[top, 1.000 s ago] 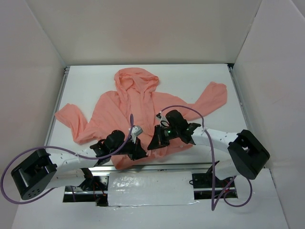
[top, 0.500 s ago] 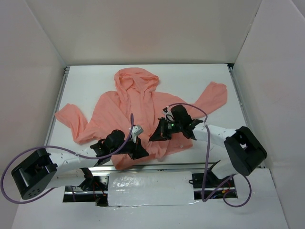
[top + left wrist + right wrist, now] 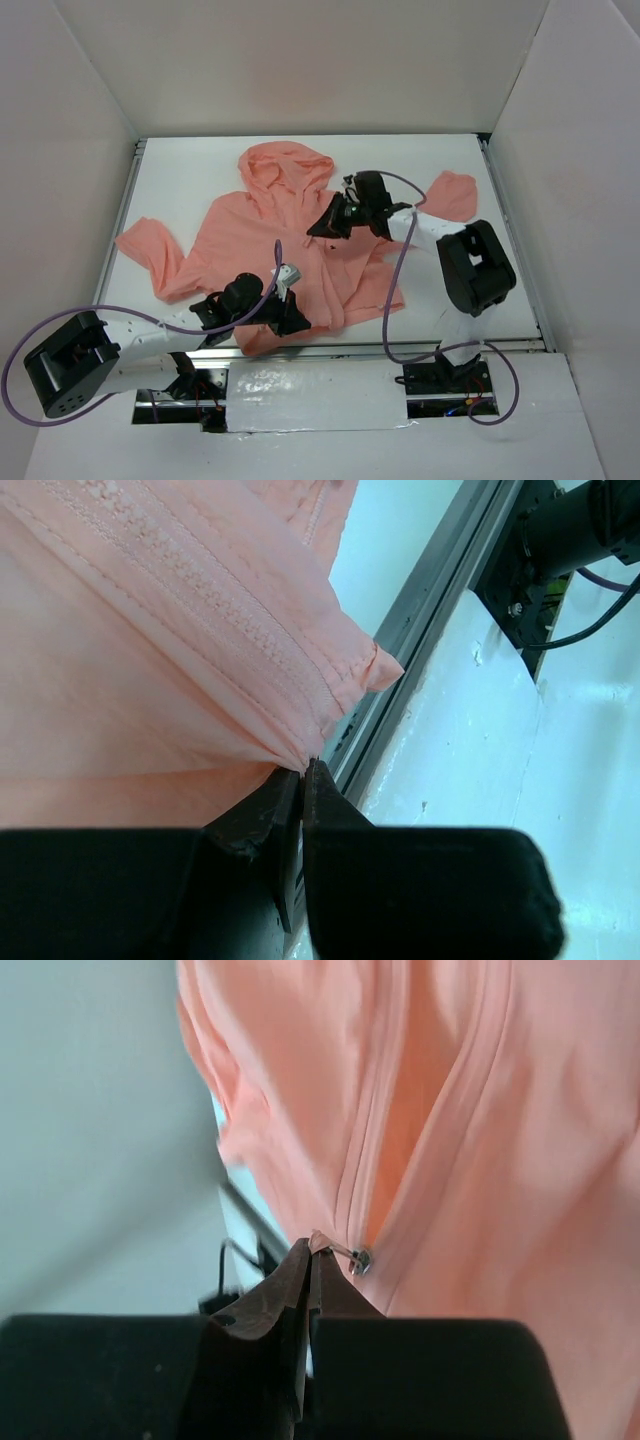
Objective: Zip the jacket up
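With the jacket (image 3: 262, 235) spread on the table (image 3: 195, 165), hem (image 3: 345, 675) clamped in the left end effector (image 3: 303, 772) and pull (image 3: 360, 1260) apparently pinched in the right end effector (image 3: 310, 1252), the pull could be lost if fabric bunches.

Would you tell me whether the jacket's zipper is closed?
Partly closed. Teeth of the jacket are meshed at the hem in the left tool; the right tool holds the pull higher up. Beyond it, cannot tell.
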Robot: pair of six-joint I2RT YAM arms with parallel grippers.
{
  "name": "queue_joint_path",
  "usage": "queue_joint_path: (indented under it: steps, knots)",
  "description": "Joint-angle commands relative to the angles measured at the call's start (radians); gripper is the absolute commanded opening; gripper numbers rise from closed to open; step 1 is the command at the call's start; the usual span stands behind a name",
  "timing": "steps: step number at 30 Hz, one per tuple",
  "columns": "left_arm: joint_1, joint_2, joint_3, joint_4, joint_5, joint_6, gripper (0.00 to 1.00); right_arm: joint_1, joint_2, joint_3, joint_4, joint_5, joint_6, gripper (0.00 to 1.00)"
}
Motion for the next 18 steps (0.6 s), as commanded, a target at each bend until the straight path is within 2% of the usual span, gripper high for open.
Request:
queue_joint_path:
  steps: [1,4,5,7,9,11,14,18]
  knots:
    - [-0.014,-0.014,0.029,-0.001,0.016,0.007,0.00,-0.067,0.084,0.188,-0.008,0.077,-0.052,0.00]
    - [-0.020,-0.015,0.038,-0.024,-0.015,0.008,0.00,-0.119,0.199,0.402,-0.075,0.092,-0.096,0.00]
    - [-0.020,-0.017,0.040,-0.030,-0.030,0.011,0.00,-0.128,0.261,0.538,-0.132,0.108,-0.125,0.00]
    - [-0.024,-0.021,0.049,-0.055,-0.053,0.015,0.00,-0.158,0.327,0.694,-0.201,0.143,-0.170,0.00]
    - [-0.029,-0.027,0.052,-0.079,-0.094,0.016,0.00,-0.188,0.448,1.000,-0.301,0.175,-0.208,0.00]
    - [-0.029,-0.031,0.050,-0.095,-0.149,0.008,0.00,-0.216,0.504,1.145,-0.371,0.165,-0.215,0.00]
    - [-0.033,-0.003,0.055,-0.124,-0.217,-0.016,0.00,-0.253,0.568,1.344,-0.402,0.155,-0.219,0.00]
    - [-0.037,0.078,0.072,-0.150,-0.307,-0.044,0.00,-0.296,0.533,1.353,-0.339,0.145,-0.221,0.00]
